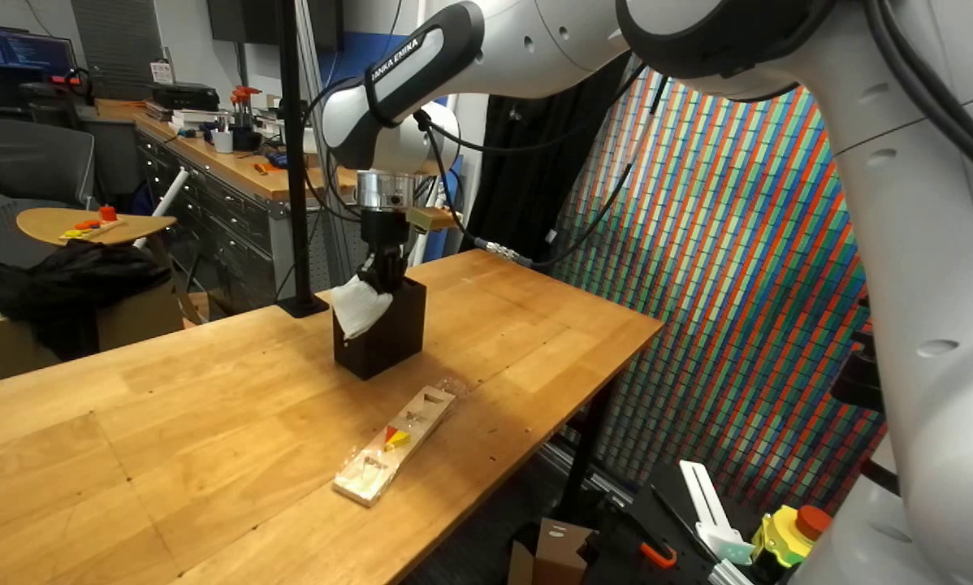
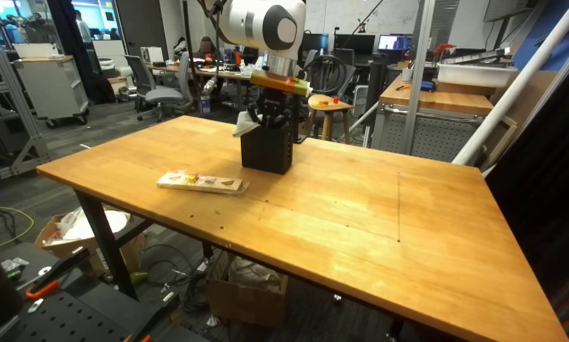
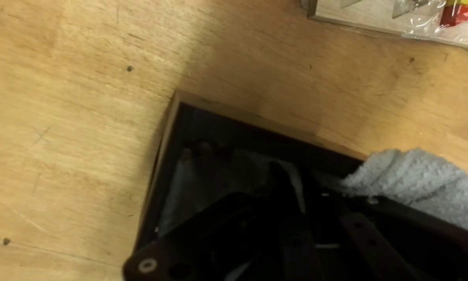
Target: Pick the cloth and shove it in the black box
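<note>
The black box [image 1: 391,337] stands upright on the table, and it also shows in an exterior view [image 2: 265,151] and in the wrist view [image 3: 234,127]. The whitish-grey cloth [image 1: 360,307] hangs partly over one side of the box; this part also shows in an exterior view [image 2: 244,124] and in the wrist view [image 3: 425,183]. More cloth lies dimly inside the box. My gripper [image 3: 294,171] points down into the box opening. Its fingers are close together with a strip of cloth between them. The fingertips are hidden by the box in both exterior views.
A plastic-wrapped wooden shape board [image 1: 397,443] lies on the table [image 1: 210,406] near the box. A black pole [image 1: 298,162] rises from the table edge close behind the box and arm.
</note>
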You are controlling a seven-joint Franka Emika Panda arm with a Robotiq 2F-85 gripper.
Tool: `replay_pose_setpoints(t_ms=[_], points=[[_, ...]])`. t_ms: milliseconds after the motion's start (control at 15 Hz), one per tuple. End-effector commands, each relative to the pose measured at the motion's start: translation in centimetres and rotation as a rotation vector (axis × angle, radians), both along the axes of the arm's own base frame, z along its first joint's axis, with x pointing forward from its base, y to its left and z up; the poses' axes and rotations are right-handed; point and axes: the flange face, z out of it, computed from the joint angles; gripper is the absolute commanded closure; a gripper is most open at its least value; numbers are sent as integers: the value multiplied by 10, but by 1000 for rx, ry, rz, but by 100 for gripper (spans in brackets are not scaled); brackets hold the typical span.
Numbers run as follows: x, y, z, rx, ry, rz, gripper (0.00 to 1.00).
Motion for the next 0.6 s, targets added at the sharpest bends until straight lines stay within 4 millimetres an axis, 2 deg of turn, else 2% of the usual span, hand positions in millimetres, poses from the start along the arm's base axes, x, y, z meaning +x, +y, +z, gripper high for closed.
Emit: replay_pose_setpoints(t_ms=[0, 133, 200, 267, 533], points=[[-6, 1, -9, 46, 38, -23, 98], [-8, 0, -3, 54, 35, -35, 98], [-9, -1, 3, 50, 31, -43, 72], [-10, -2, 10, 45, 19, -53, 68], [-17, -5, 53, -6, -33, -74, 39]])
